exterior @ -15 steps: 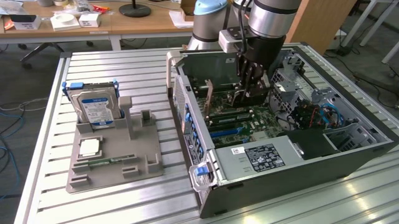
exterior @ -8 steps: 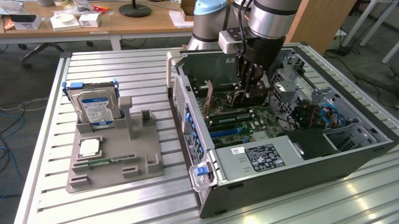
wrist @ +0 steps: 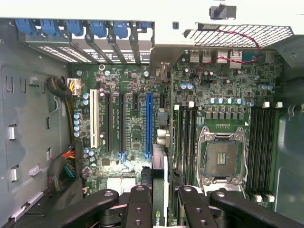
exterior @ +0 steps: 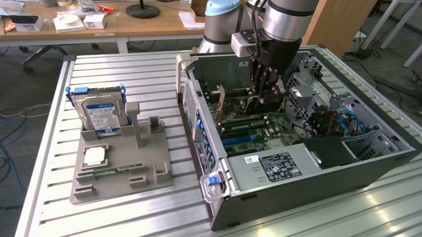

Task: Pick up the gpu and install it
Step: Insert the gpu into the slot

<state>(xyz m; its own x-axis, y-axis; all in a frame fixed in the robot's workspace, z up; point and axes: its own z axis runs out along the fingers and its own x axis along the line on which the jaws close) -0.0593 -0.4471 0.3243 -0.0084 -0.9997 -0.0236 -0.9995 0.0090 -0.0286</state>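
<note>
Gripper fingers pressed in on the gpu, pinching it btwn the pads. The card is seen edge-on: a thin upright strip, dark w/ a greenish edge, faces hidden. It hangs inside the open PC case, over the mobo, just beside the long blue slot. Farther on are the white slot, the CPU socket and the blue bracket latches at the case's rear. On the ext. view's left, well apart, a gray tray holds a blue-label HDD upright.
</note>
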